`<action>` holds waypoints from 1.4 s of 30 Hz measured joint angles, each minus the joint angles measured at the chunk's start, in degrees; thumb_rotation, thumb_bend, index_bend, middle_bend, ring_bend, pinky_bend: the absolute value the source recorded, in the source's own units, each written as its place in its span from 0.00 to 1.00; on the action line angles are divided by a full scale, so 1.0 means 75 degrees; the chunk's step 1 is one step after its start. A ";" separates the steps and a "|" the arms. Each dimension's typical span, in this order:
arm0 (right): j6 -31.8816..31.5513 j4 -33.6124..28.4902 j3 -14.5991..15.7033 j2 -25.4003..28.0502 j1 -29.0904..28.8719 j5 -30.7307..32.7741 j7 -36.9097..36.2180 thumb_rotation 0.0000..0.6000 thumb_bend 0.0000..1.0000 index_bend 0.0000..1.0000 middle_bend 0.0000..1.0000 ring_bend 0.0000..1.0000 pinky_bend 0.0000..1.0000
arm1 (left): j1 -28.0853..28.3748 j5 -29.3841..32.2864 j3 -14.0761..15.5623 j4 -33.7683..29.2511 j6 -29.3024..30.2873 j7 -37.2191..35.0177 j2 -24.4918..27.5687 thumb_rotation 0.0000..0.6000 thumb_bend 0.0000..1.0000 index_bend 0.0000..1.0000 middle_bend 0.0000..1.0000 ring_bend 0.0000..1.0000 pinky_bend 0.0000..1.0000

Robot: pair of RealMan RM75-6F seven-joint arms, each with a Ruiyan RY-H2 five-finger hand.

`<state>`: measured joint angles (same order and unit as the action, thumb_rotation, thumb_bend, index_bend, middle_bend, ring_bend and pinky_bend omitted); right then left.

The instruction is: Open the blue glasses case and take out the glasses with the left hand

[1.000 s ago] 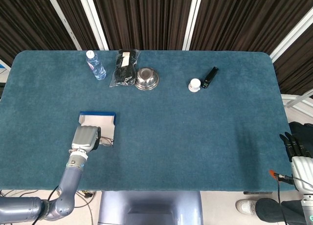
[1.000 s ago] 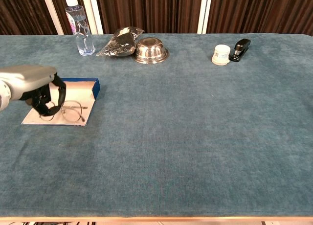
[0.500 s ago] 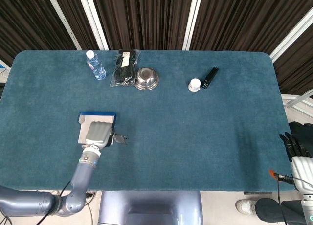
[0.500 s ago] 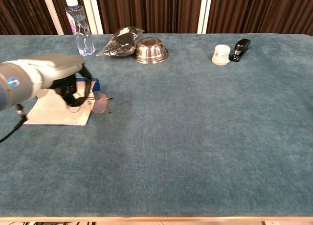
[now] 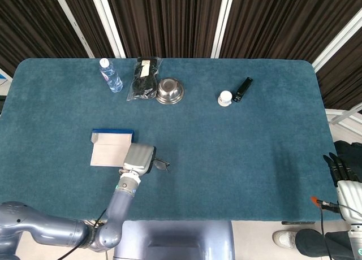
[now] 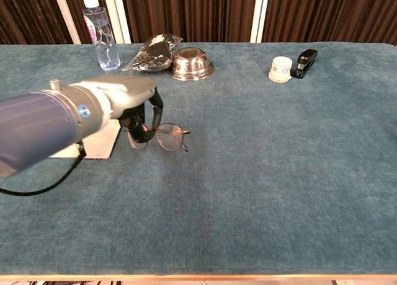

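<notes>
The left hand [image 6: 138, 105] holds the glasses [image 6: 162, 137] with its fingers curled down around one side of the frame, near the lens closest to the hand. The other lens and the thin arm of the glasses stick out to the right of the hand, free in the air or very near the table [image 6: 260, 173]; I cannot tell whether they touch the cloth. The open blue case [image 5: 112, 148] lies just behind and to the left of the hand, its pale inside showing and nothing in it.

The main risk, in my judgement, is the grip itself. The frame is thin wire and is held only at one end, so it could turn or slip out between the fingers if the hand moves fast or tilts. If the hand goes lower, the free lens could catch on the rough cloth and the frame may bend. A stronger squeeze could also deform the wire or press on the lens.

The right hand [image 5: 343, 168] hangs beside the table at the far right, holding nothing, with its dark fingers straight.
</notes>
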<state>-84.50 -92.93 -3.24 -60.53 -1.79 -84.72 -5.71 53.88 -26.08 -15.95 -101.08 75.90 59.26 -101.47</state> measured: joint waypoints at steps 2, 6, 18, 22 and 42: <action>0.0006 0.0003 0.0001 -0.0001 -0.0001 0.0005 0.0000 1.00 0.16 0.00 0.00 0.00 0.21 | 0.0092 0.0097 -0.0029 0.0154 0.0025 0.0069 -0.0155 1.00 0.43 0.56 1.00 1.00 1.00; 0.0021 0.0002 -0.0003 0.0000 -0.0005 0.0021 -0.0010 1.00 0.16 0.00 0.00 0.00 0.21 | 0.0227 0.0305 -0.0061 0.0400 0.0054 0.0207 -0.0369 1.00 0.42 0.56 1.00 1.00 1.00; 0.0017 0.0000 -0.0001 0.0001 -0.0004 0.0017 0.0001 1.00 0.16 0.00 0.00 0.00 0.21 | 0.0323 0.0347 -0.0108 0.0648 0.0042 0.0111 -0.0585 1.00 0.22 0.49 1.00 1.00 1.00; 0.0014 0.0000 0.0001 0.0003 -0.0003 0.0012 0.0003 1.00 0.16 0.00 0.00 0.00 0.21 | 0.0284 0.0263 -0.0075 0.0627 0.0018 0.0007 -0.0537 1.00 0.22 0.46 1.00 1.00 1.00; -0.0088 0.0046 0.0003 -0.0041 0.0016 -0.0062 0.0082 1.00 0.16 0.00 0.00 0.00 0.21 | -0.1570 -0.3280 0.1613 -0.1007 0.0862 -0.2377 0.1761 1.00 0.21 0.35 0.45 0.45 0.52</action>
<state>-85.16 -92.59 -3.22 -60.84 -1.67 -85.19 -5.09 42.11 -50.68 -3.85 -108.63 82.36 41.43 -88.26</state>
